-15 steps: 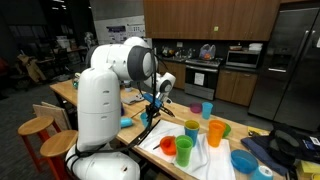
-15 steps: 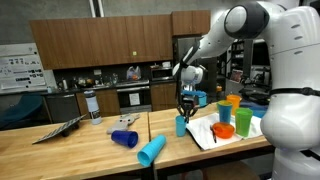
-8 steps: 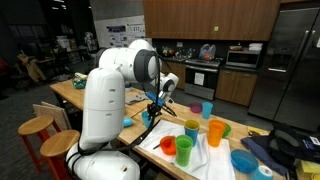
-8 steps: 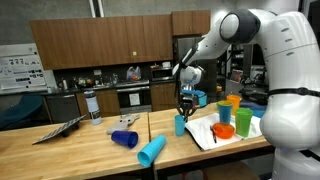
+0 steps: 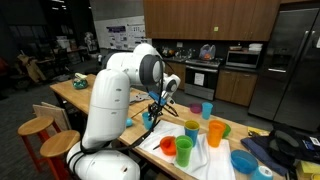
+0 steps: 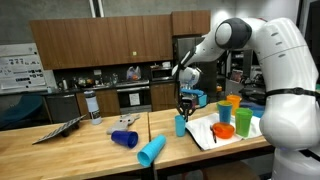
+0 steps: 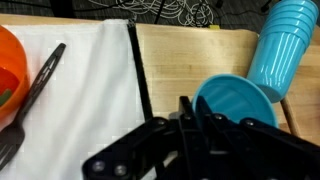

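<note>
The pincer (image 7: pixel 196 108) pinches the rim of the blue cup (image 7: pixel 243 100). The cup stands up on the table (image 6: pixel 80 152), just beside the white cloth (image 7: pixel 90 85).

Orange bowl (image 7: pixel 10 70) cut off left, teal cup (image 7: pixel 240 100) partly hidden behind end effector (image 7: pixel 190 108)

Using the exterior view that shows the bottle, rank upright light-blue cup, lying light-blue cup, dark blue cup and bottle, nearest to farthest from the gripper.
From the gripper:
1. upright light-blue cup: right under the fingertips.
2. lying light-blue cup: on its side, toward the camera.
3. dark blue cup: on its side, farther along the table.
4. bottle: upright, farthest along.
</note>
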You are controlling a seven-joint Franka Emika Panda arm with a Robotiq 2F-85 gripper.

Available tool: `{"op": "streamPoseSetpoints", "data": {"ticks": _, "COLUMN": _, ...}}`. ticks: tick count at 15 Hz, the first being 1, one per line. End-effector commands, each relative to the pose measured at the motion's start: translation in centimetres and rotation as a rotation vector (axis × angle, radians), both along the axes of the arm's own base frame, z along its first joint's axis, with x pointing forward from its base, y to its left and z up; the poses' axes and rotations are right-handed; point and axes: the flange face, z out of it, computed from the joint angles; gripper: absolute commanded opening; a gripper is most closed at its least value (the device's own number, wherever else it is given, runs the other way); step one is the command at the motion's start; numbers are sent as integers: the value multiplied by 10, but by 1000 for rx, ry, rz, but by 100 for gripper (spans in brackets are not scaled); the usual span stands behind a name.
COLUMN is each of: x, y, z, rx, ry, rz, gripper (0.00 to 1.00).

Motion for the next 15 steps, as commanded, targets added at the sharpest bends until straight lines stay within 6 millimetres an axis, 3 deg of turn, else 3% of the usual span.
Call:
{"op": "streamPoseSetpoints", "data": {"ticks": 1, "x": 2, "y": 0, "z": 0, "rx": 1, "ry": 2, "rz": 1, "gripper": 12}}
{"op": "streamPoseSetpoints", "data": {"ticks": 4, "x": 1, "y": 1, "z": -2, "rx": 1, "ry": 6, "rz": 3, "gripper": 31}}
{"op": "streamPoseSetpoints", "data": {"ticks": 9, "x": 1, "y": 1, "z": -2, "rx": 1, "ry": 6, "rz": 3, "gripper": 34}}
{"op": "streamPoseSetpoints", "data": {"ticks": 10, "x": 1, "y": 1, "z": -2, "rx": 1, "ry": 6, "rz": 3, "gripper": 59}}
{"op": "streamPoseSetpoints", "data": {"ticks": 12, "x": -2, "y": 2, "z": 8, "rx": 7, "ry": 2, "rz": 12, "gripper": 63}}
{"op": "streamPoseSetpoints", "data": {"ticks": 15, "x": -11, "y": 15, "z": 31, "rx": -103, "ry": -3, "rz": 24, "gripper": 82}}
